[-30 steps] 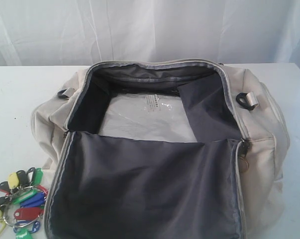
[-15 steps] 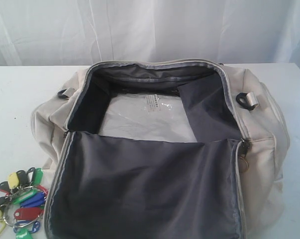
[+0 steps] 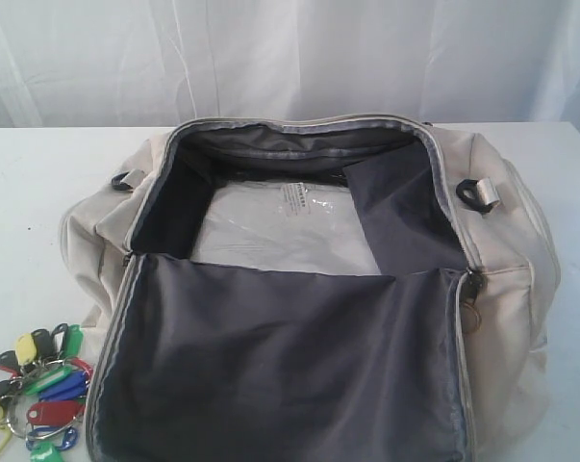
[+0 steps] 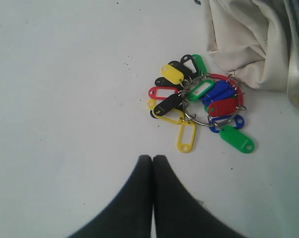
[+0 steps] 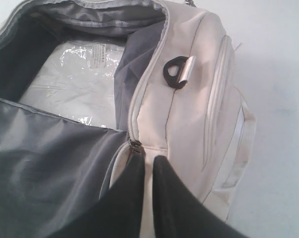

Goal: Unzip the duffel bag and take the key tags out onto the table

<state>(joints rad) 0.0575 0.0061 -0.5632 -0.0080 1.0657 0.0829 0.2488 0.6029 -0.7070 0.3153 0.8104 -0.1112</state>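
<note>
The cream duffel bag [image 3: 516,260] lies unzipped on the white table [image 3: 30,212], its lid flap [image 3: 290,366] folded toward the front, dark grey lining up. The key tags [image 3: 41,387], a bunch of red, green, blue, yellow and black, lie on the table at the bag's front left corner. Neither gripper shows in the exterior view. In the left wrist view my left gripper [image 4: 152,157] is shut and empty above bare table, short of the key tags [image 4: 199,101]. My right gripper [image 5: 149,156] hovers over the bag's end by the zipper pull [image 5: 135,145], fingers nearly together, holding nothing.
Inside the bag lies a flat white packet in clear plastic [image 3: 280,226] with a printed label. A black D-ring [image 3: 477,195] sticks out at the bag's right end. A white curtain [image 3: 270,58] hangs behind the table. Bare tabletop flanks the bag on both sides.
</note>
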